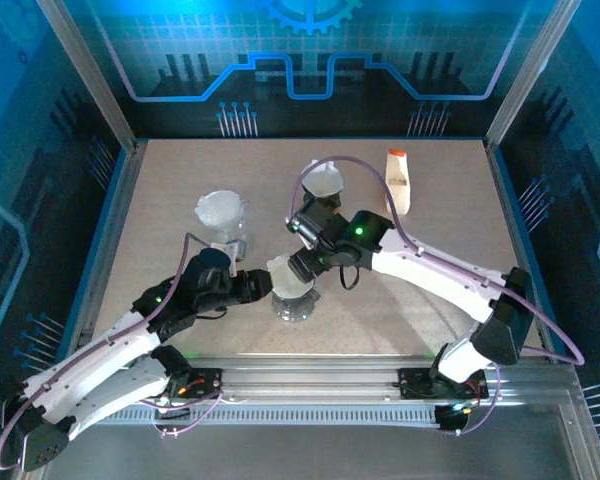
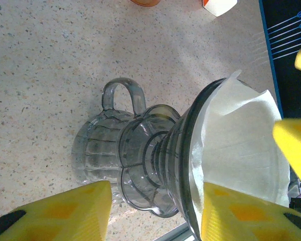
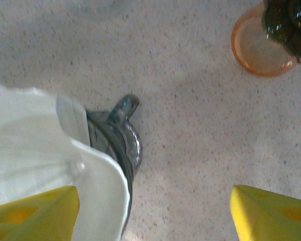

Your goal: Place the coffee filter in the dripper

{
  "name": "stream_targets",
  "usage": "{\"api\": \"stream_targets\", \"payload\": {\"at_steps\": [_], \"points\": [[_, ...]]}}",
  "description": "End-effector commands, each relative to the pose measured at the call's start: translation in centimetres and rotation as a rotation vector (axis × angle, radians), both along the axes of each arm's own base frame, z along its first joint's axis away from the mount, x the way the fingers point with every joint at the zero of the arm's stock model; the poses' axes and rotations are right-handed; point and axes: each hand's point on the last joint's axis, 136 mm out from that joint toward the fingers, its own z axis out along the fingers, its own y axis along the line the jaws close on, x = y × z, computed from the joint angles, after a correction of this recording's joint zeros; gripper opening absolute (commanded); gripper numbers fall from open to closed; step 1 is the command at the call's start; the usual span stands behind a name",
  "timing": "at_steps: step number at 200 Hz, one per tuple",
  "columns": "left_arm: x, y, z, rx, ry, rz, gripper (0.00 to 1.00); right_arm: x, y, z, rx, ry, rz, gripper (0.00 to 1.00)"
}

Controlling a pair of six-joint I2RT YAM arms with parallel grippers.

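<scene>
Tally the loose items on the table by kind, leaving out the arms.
Drippers: 3
Paper filters in them: 3
Orange cup: 1
White carton: 1
Clear glass mugs: 2
Total: 10

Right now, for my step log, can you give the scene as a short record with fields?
filter: white paper, seated inside the dripper
dripper: clear, on a glass mug
left fingers: either side of the dripper, contact unclear
right fingers: open, one over the filter
far side: orange cup, carton
</scene>
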Motion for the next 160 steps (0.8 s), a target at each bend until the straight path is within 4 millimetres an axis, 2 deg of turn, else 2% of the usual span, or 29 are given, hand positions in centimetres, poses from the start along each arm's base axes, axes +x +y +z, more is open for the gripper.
{"api": "stream_targets", "payload": {"at_steps": [1, 52, 95, 160], "points": [[-0.3, 0.3, -0.7, -0.004, 0.025, 0.011, 0.49, 1.1, 1.4, -0.2, 0.015, 0.005, 0.025, 0.80], [-0.3, 0.3, -0.7, -0.001, 0.026, 0.009, 0.49, 2.7, 0.7, -0.7, -0.023, -0.013, -0.036, 0.79], [-0.2, 0.3, -0.4, -0.007, 0.020, 0.010, 0.51, 1.9, 1.2, 1.1, 0.078, -0.048, 0.001, 0.79], [0.2, -0.1, 1.6, -0.036, -0.018, 0.008, 0.59, 0.8, -1.1, 2.9, 0.120, -0.102, -0.034, 0.79]]}}
